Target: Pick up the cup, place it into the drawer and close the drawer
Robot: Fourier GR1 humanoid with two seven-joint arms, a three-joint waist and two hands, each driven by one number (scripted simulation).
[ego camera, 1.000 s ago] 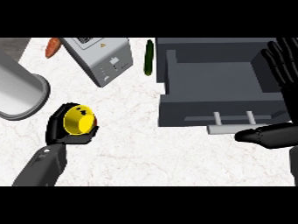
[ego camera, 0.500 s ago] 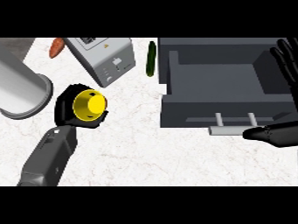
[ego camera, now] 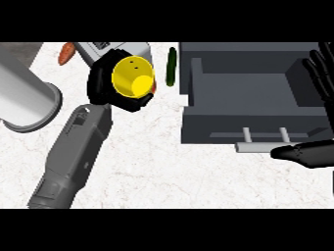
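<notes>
1. Fingers of the left hand (ego camera: 110,90) are curled round the yellow cup (ego camera: 132,77), with black fingertips showing along its lower rim and at its left side; the hand sits at about eleven o'clock from the view's middle.
2. Nearest the lower edge, the grey left forearm (ego camera: 72,157) comes in at about seven o'clock and runs up and slightly right to that hand.
3. At about three o'clock the right hand (ego camera: 321,152) shows near the right edge, its thumb lying flat toward the left and its fingers (ego camera: 332,78) straight and spread, pointing up toward two o'clock. It holds nothing.
4. Just left of the thumb is the pale handle (ego camera: 260,145) of the open grey drawer (ego camera: 252,100), which takes up the area from three to one o'clock; whether thumb and handle touch I cannot tell.
5. The cup is held above the white marbled counter (ego camera: 155,166), well left of the drawer and outside it, its open mouth turned toward the viewer.
6. At nine to ten o'clock lies a large grey cylinder (ego camera: 14,93), its rim just left of the forearm.
7. Farther back, at twelve o'clock, a slim green vegetable (ego camera: 172,67) lies between the cup and the drawer's left wall.
8. Behind the cup, part of a grey box (ego camera: 101,47) shows, and an orange carrot-like thing (ego camera: 66,54) lies at its left, near the top edge.
</notes>
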